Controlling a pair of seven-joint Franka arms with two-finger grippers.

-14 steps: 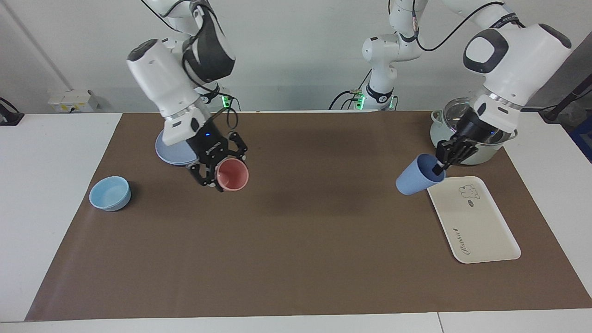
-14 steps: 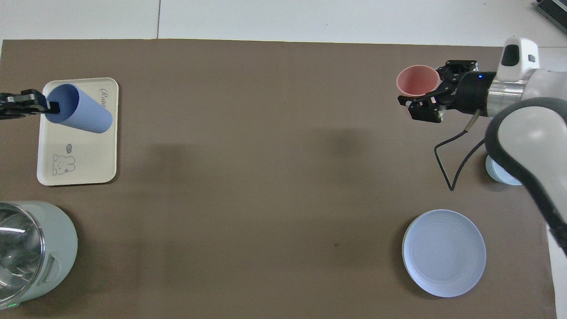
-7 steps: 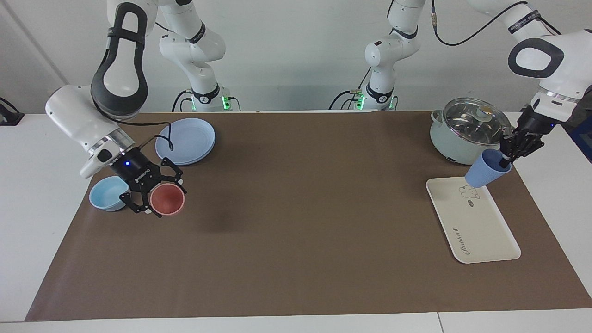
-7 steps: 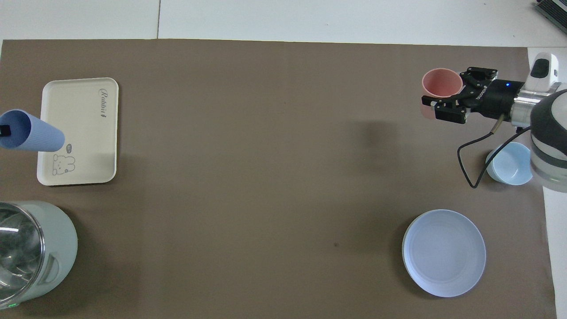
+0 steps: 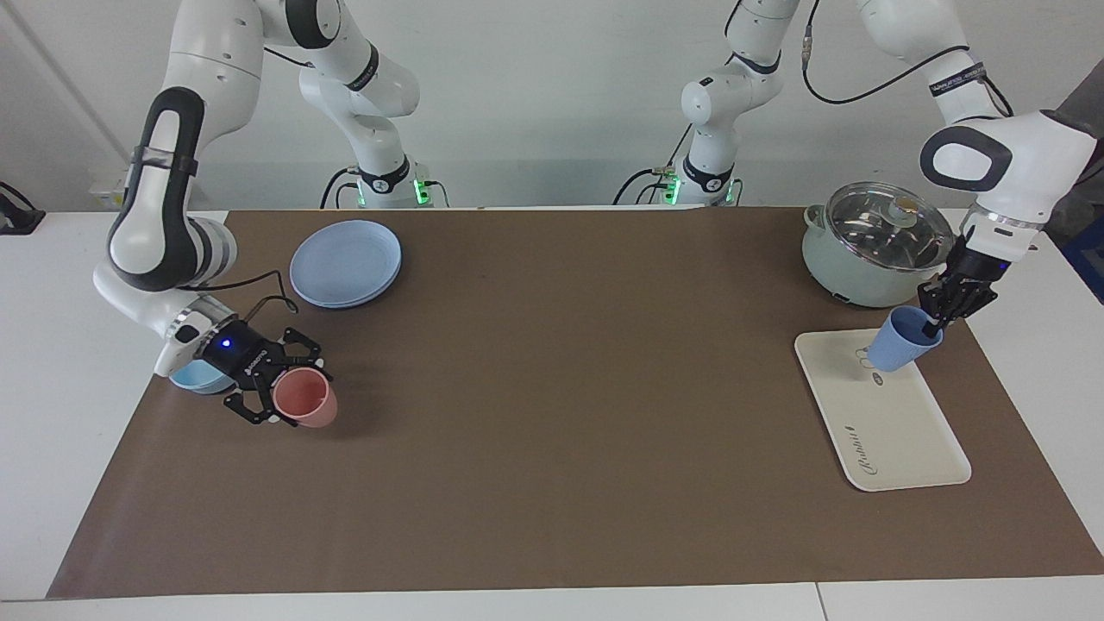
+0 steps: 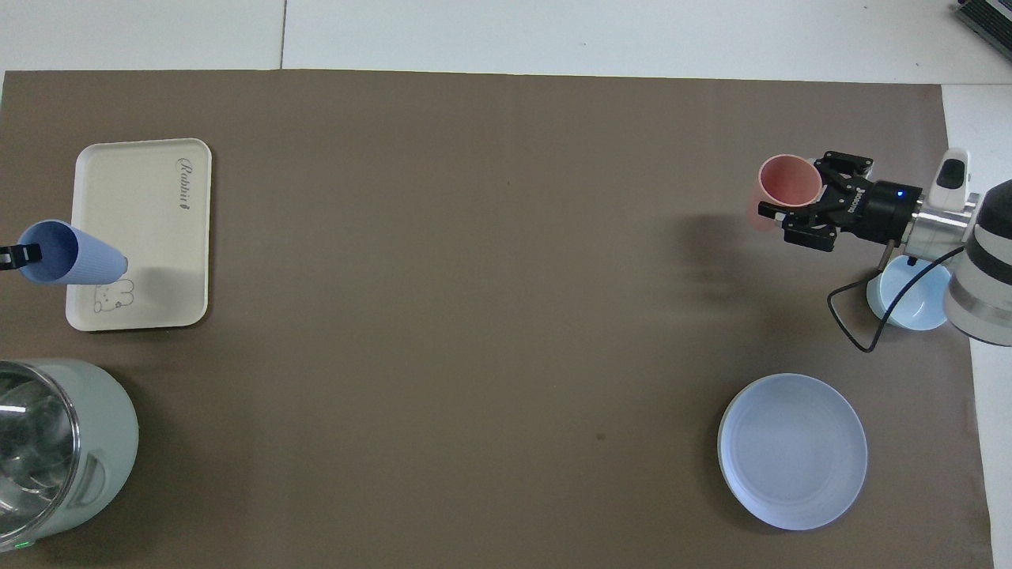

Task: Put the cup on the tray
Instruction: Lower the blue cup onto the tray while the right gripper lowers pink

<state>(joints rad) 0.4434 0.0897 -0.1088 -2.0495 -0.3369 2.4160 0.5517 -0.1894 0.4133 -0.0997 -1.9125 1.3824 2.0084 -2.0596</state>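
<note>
The blue cup [image 5: 895,342] hangs tilted in my left gripper [image 5: 934,323], which is shut on its rim. Its base is low over the bear-drawing end of the cream tray [image 5: 906,431], the end nearer the robots; I cannot tell whether it touches. In the overhead view the cup [image 6: 75,254] covers the tray's edge [image 6: 150,229] and only the tip of the left gripper [image 6: 22,254] shows. My right gripper [image 5: 289,392] holds a pink tumbler [image 5: 304,398] between wide-spread fingers, tilted low over the mat; both also show in the overhead view, the right gripper [image 6: 800,194] and the tumbler [image 6: 789,182].
A pale green pot with a glass lid [image 5: 871,246] stands beside the tray, nearer the robots. A light-blue bowl [image 5: 194,377] sits under the right wrist. A round blue plate [image 5: 345,263] lies nearer the robots than the bowl. A brown mat [image 5: 561,388] covers the table.
The left gripper has lowered the blue cup toward the tray's bear end. The right gripper has carried the pink tumbler down toward the mat beside the light-blue bowl.
</note>
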